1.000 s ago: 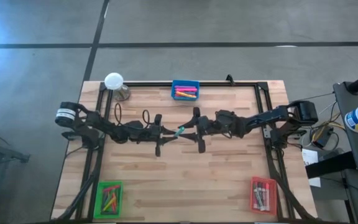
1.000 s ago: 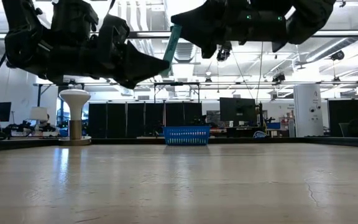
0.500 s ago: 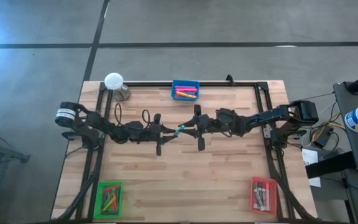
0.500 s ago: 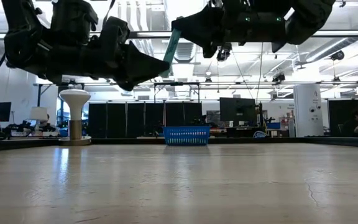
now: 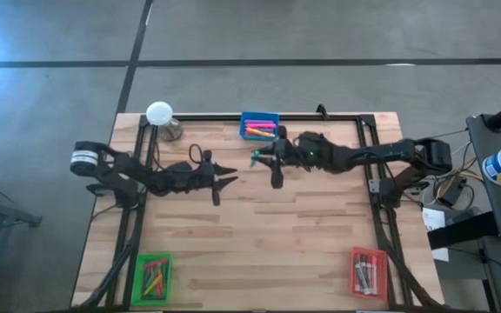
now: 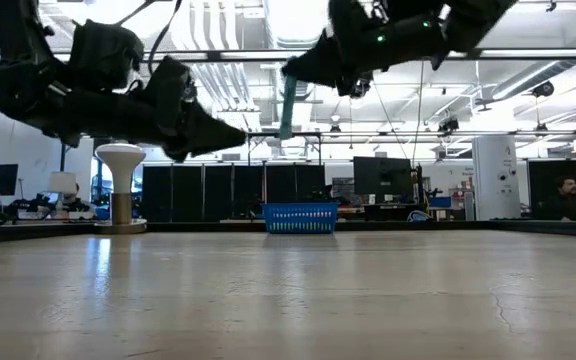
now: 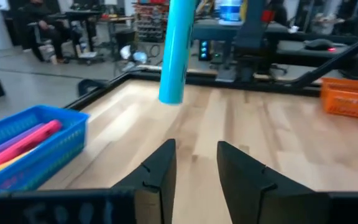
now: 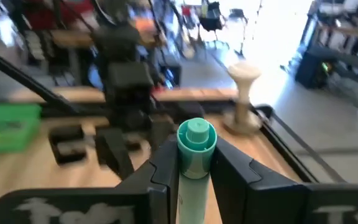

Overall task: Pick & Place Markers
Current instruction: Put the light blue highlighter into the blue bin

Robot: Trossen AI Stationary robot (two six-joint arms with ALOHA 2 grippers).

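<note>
A teal marker (image 5: pixel 254 157) hangs in the air over the table's middle, and my right gripper (image 5: pixel 264 156) is shut on it. In the low view the marker (image 6: pixel 286 105) points down below that gripper (image 6: pixel 306 70). My left gripper (image 5: pixel 231 180) stands a little to the marker's left and nearer, open, with nothing between its fingers (image 7: pixel 166 168). Seen from the left wrist, the marker (image 7: pixel 176 50) hangs ahead of it. The blue tray (image 5: pixel 259 117) at the far edge holds pink, yellow and orange markers (image 5: pixel 260 130). My right gripper pinches the teal marker near its upper end (image 8: pixel 196 163) between its two fingers (image 8: pixel 163 168). The fingers come about level from the table's right and lie across the marker. The marker hangs nearly upright, its round top (image 8: pixel 196 134) just above the fingers, lifted clear of the table.
A green tray (image 5: pixel 152 276) with markers sits at the near left corner and a red tray (image 5: pixel 368 271) with markers at the near right. A white mushroom-shaped stand (image 5: pixel 160 115) is at the far left corner. A black frame (image 5: pixel 320 116) runs around the wooden table top.
The teal marker, earlier between both grippers, is now in my right gripper alone; my left gripper has let go and drawn back toward the table's left. My right gripper has carried the marker toward the far edge, and the marker has swung from slanted to nearly upright.
</note>
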